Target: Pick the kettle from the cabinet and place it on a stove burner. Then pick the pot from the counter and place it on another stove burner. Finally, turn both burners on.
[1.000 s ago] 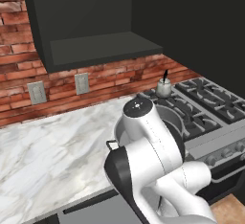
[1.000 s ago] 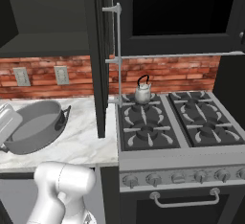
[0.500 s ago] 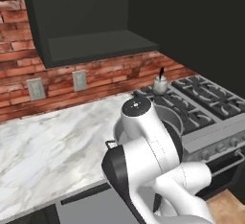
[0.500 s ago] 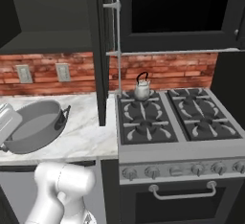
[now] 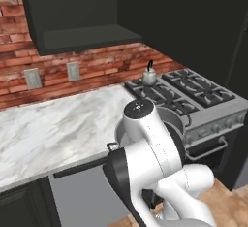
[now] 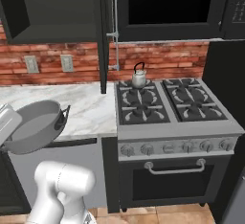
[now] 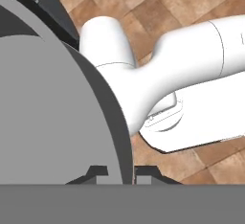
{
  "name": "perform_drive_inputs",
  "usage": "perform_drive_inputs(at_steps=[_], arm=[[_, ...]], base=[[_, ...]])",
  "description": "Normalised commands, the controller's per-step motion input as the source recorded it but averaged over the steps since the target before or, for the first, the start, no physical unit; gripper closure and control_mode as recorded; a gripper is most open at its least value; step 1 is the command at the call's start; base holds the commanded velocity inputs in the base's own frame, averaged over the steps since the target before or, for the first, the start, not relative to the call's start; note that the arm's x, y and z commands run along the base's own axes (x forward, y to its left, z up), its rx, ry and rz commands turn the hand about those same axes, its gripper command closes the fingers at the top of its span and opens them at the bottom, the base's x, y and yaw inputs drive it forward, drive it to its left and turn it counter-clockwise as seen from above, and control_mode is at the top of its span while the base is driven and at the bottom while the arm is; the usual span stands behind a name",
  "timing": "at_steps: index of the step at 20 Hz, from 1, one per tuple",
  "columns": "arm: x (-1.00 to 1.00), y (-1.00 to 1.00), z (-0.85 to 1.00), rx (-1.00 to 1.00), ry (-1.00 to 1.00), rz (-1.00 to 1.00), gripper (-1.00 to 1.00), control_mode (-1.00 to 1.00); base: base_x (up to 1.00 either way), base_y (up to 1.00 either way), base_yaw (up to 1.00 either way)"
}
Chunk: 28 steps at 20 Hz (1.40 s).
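Note:
The wide grey pot [image 6: 33, 125] hangs tilted in the air off the counter's front edge, at the left of the right base view. In the hand view its rim [image 7: 72, 113] runs between my fingertips, and my gripper [image 7: 122, 175] is shut on it. In the left base view the pot [image 5: 173, 120] peeks out behind my arm. The small silvery kettle [image 6: 139, 78] [image 5: 148, 77] stands upright on the rear left stove burner. The other burners [image 6: 194, 109] are bare. The marble counter [image 5: 48, 129] lies left of the stove, under the black cabinet [image 5: 77, 37].
A black cabinet door [image 6: 103, 36] with a steel handle stands open beside the stove's left edge. Knobs [image 6: 174, 147] line the range front above the oven handle. Two outlets [image 5: 33, 78] sit on the brick wall. Tiled floor [image 7: 191, 7] lies below my hand.
The whole picture has shifted in both base views, so the base has moved; the stove sits further left in the left base view. The pot stays held in the gripper.

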Motion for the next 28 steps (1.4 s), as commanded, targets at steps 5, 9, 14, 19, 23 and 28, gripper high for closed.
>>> perform_drive_inputs(at_steps=[5,9,14,19,23,28], arm=[[0.0,0.0,0.0,0.0,0.0,0.0,1.0,1.0],[0.0,0.0,0.0,0.0,0.0,0.0,1.0,1.0],[0.0,0.0,0.0,0.0,0.0,0.0,1.0,1.0],[0.0,0.0,0.0,0.0,0.0,0.0,1.0,1.0],[0.0,0.0,0.0,0.0,0.0,0.0,1.0,1.0],[0.0,0.0,0.0,0.0,0.0,0.0,1.0,1.0]], base=[[-0.57,-0.14,0.0],[-0.43,-0.29,0.01],[-0.31,-0.4,0.06],[-0.14,-0.49,0.1],[-0.02,-0.56,0.09],[-0.05,-0.61,0.09]])
